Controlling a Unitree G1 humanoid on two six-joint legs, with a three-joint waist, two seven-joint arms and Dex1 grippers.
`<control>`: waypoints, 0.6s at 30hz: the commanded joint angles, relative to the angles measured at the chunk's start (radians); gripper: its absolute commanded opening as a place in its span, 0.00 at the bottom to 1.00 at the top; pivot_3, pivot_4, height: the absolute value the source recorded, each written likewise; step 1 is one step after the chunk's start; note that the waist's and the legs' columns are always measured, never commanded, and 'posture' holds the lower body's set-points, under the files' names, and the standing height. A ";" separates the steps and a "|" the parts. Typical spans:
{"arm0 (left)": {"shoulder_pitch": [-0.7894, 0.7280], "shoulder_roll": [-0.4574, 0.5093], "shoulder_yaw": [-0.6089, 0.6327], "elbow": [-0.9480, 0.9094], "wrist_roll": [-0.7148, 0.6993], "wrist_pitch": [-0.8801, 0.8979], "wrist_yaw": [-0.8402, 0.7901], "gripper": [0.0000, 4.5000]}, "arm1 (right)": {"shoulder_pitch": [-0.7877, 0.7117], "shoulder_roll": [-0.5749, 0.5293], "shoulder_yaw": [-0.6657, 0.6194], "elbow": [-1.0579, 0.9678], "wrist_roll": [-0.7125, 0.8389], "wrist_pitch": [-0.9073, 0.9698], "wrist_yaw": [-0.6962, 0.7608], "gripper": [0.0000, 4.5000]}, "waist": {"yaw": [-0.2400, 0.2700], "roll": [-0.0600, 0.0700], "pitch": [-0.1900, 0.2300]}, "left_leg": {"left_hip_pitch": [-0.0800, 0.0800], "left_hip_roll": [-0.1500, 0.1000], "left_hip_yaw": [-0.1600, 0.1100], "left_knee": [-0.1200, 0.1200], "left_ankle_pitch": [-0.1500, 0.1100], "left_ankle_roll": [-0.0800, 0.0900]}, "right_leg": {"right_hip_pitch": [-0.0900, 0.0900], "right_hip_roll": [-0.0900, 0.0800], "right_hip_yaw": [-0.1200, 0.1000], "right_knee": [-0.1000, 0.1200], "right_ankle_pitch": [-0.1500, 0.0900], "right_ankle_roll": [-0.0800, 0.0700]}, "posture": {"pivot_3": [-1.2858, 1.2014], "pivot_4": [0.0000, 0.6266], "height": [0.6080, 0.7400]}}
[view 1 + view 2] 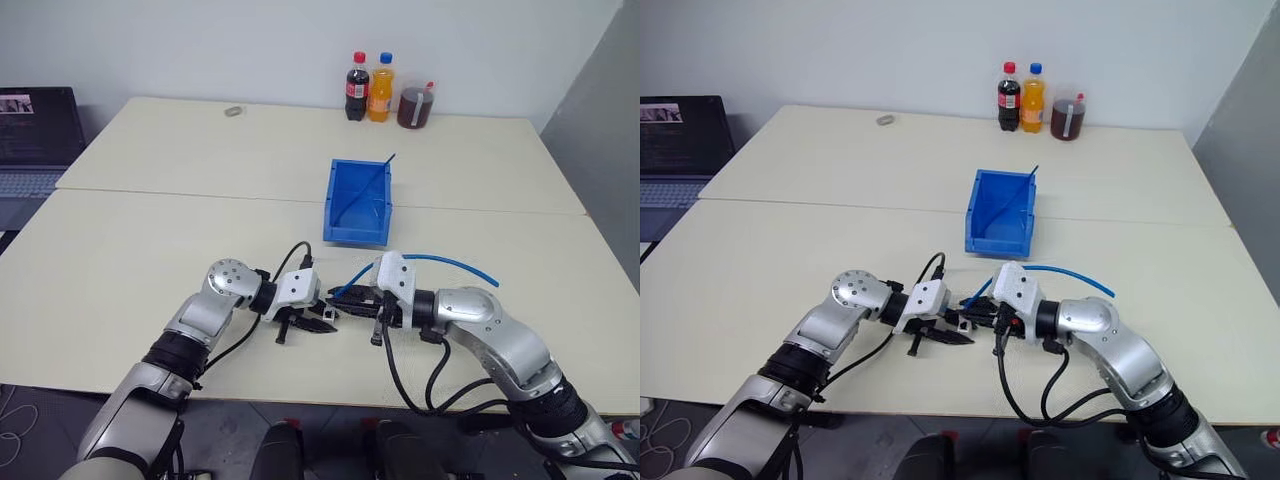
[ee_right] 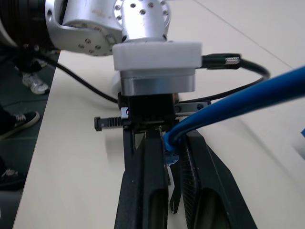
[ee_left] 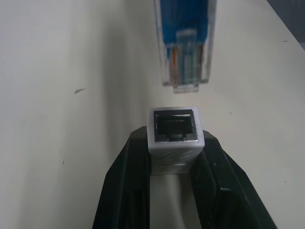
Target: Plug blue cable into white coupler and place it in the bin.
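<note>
Now the left gripper [image 3: 174, 157] pinches the white coupler [image 3: 175, 131], socket facing the cable's clear plug [image 3: 185, 71] just apart from it. Opposite, the right gripper [image 2: 167, 157] clamps the blue cable [image 1: 440, 262] above the table [image 1: 150, 250], near the bin [image 1: 357, 203].

I am finding no legible text — the labels on the two bottles [image 1: 368, 87] and the laptop screen [image 1: 37, 110] are staying unreadable.
</note>
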 commanded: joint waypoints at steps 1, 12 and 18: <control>0.005 -0.001 -0.024 0.001 0.025 0.006 -0.022 0.18 | -0.007 0.002 0.013 0.004 -0.035 -0.048 0.035 0.02 | 0.000 0.000 0.000 | 0.000 0.000 0.000 0.000 0.000 0.000 | 0.000 0.000 0.000 0.000 0.000 0.000 | 0.52 0.24 1.00; 0.006 -0.008 -0.018 0.001 0.034 0.005 -0.012 0.18 | -0.015 0.011 0.036 0.071 -0.113 -0.066 0.058 0.02 | 0.000 0.001 -0.001 | 0.000 0.000 0.000 0.001 0.000 0.000 | 0.000 0.000 0.000 0.001 0.000 0.000 | 0.52 0.24 1.00; 0.010 -0.012 -0.008 -0.001 0.046 0.008 0.023 0.18 | -0.023 -0.017 0.054 0.054 -0.147 -0.027 0.072 0.02 | 0.000 0.002 -0.002 | 0.001 0.000 -0.001 0.002 0.000 0.000 | 0.002 0.000 -0.001 0.001 0.000 0.000 | 0.52 0.24 1.00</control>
